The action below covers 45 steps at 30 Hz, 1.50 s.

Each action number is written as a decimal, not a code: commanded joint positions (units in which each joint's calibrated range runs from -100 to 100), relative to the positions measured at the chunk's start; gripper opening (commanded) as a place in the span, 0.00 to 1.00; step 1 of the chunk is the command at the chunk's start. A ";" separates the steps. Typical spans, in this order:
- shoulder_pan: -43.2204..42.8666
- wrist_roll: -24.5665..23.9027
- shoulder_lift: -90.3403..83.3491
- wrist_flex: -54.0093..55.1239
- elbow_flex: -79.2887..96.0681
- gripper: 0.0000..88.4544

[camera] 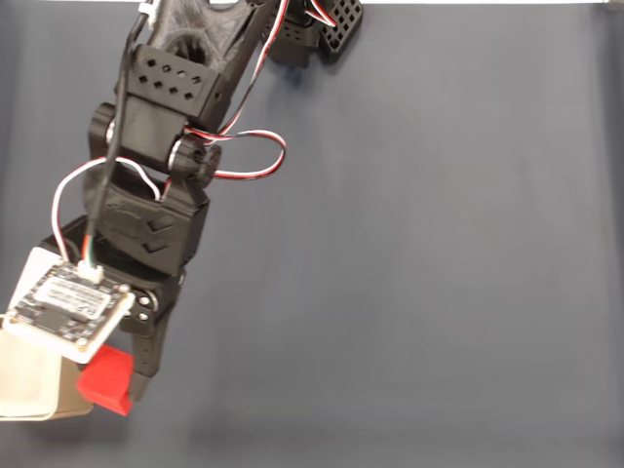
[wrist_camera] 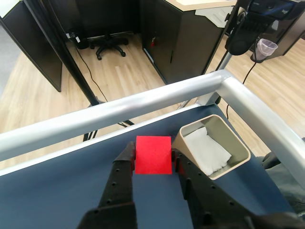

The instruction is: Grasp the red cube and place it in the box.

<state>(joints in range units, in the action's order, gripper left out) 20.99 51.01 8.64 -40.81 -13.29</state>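
Halfway there: gripper (wrist_camera: 153,160) fingers clamped on the red cube (wrist_camera: 153,155), box (wrist_camera: 238,149) just beside them, drop not yet done.

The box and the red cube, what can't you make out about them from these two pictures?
- Fixed view: most of the box is hidden under the arm's camera board and cut by the left edge.
- Fixed view: the red cube is partly covered by the gripper.
- Wrist view: the cube's underside is hidden, so whether it touches the table is unclear.
- Wrist view: the white lining hides the box's floor.
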 commanded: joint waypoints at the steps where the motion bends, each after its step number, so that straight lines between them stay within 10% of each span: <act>1: 1.73 -0.54 0.28 -0.25 -4.77 0.01; 45: 10.68 0.39 14.76 -0.25 -22.48 0.01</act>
<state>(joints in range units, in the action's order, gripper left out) 30.79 51.01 24.45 -40.89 -32.28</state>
